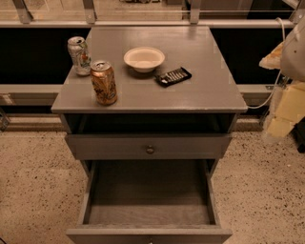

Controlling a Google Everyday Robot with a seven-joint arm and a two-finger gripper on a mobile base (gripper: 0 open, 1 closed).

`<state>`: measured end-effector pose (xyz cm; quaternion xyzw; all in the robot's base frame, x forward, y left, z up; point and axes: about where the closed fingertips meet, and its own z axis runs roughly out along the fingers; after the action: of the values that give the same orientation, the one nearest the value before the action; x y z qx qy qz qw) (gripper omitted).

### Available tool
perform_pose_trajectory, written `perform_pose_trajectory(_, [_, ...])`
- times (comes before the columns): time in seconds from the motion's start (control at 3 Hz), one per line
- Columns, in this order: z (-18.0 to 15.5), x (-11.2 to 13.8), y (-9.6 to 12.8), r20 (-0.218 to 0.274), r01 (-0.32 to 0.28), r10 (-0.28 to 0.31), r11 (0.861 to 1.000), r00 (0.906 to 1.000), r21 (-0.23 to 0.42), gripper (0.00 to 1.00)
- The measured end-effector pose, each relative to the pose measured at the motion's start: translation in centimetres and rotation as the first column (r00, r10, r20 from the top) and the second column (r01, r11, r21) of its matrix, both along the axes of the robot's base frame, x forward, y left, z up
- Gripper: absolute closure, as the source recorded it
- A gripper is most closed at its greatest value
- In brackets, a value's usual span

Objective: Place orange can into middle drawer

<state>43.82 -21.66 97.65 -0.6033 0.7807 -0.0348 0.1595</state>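
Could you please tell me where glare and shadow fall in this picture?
Camera view: warm light leaves a sheen across the cabinet top; the orange can glints at its rim; the recess below the top is nearly black; the middle drawer is darkest at its back wall; the gripper, at the right edge, looks pale.

Speckled beige terrazzo floor (38, 181) all around, with a grey painted cabinet (200, 95) sitting dead centre, a soft sheen on its top. On the far side behind it there's a dark band (33, 57) framed by pale horizontal rails (28, 89), and metal posts (89, 10) stick up past the upper one. Lighting's warm and kinda dim. The gripper (285, 107) hangs at the right edge, just beside the cabinet, with a white cable (275, 90) near it.
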Motion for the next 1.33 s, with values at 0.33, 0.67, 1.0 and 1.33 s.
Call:
perform_pose_trajectory(0.33, [0.1, 0.1, 0.1, 0.005, -0.002, 0.002, 1.0, 1.0, 0.002, 0.0])
perform_pose_trajectory(0.67, [0.0, 3.7, 4.4, 0.043, -0.089, 0.086, 0.993, 0.9953, 0.074, 0.0])
perform_pose_trajectory(1.0, [0.1, 8.7, 12.0, 0.105, -0.231, 0.216, 0.96, 0.9707, 0.157, 0.0])
perform_pose_trajectory(1.33, [0.4, 12.3, 18.7, 0.179, -0.338, 0.298, 0.903, 0.9377, 0.266, 0.0])
